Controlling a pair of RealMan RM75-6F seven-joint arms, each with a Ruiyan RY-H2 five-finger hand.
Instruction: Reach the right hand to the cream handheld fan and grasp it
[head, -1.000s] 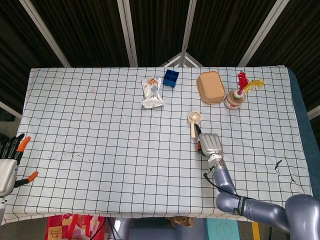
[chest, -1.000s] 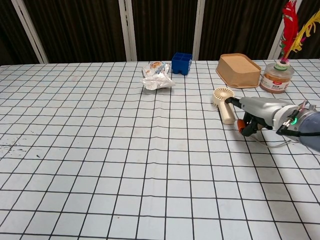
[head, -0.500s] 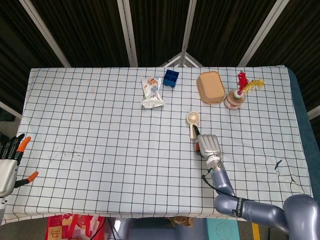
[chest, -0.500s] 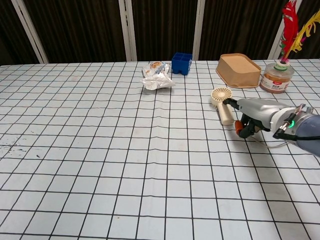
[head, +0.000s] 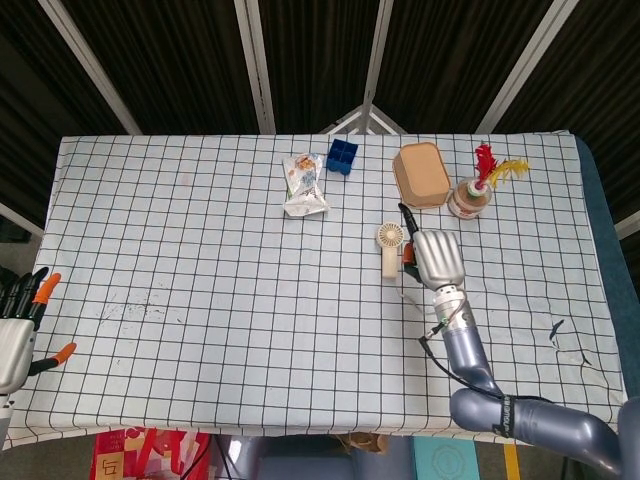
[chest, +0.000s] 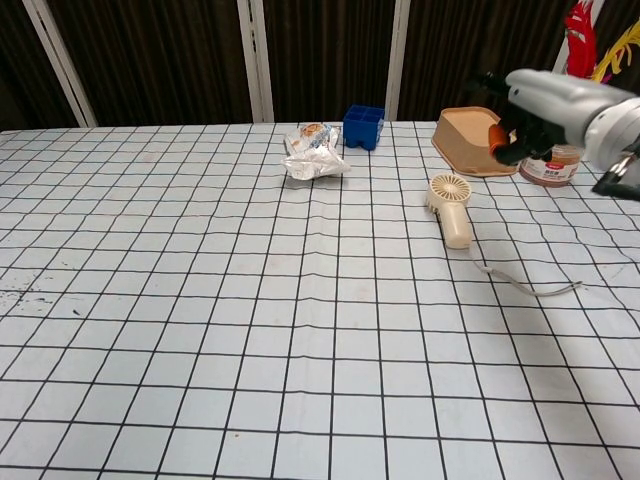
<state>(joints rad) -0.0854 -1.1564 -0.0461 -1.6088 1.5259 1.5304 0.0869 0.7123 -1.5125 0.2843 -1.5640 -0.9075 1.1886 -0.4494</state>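
Right hand (chest: 545, 100) raised, fan (chest: 450, 205) possibly ungrasped.

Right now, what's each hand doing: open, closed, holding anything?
Left hand: open, empty, at the table's edge.
Right hand: raised above the fan, holding nothing; open or closed cannot be told.

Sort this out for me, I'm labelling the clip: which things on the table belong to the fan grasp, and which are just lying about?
Job:
cream handheld fan, lying flat, not held
right hand, raised above the table, holding nothing

Lying about:
snack packet
blue compartment box
tan tray
jar with feathers
left hand, off at the table edge
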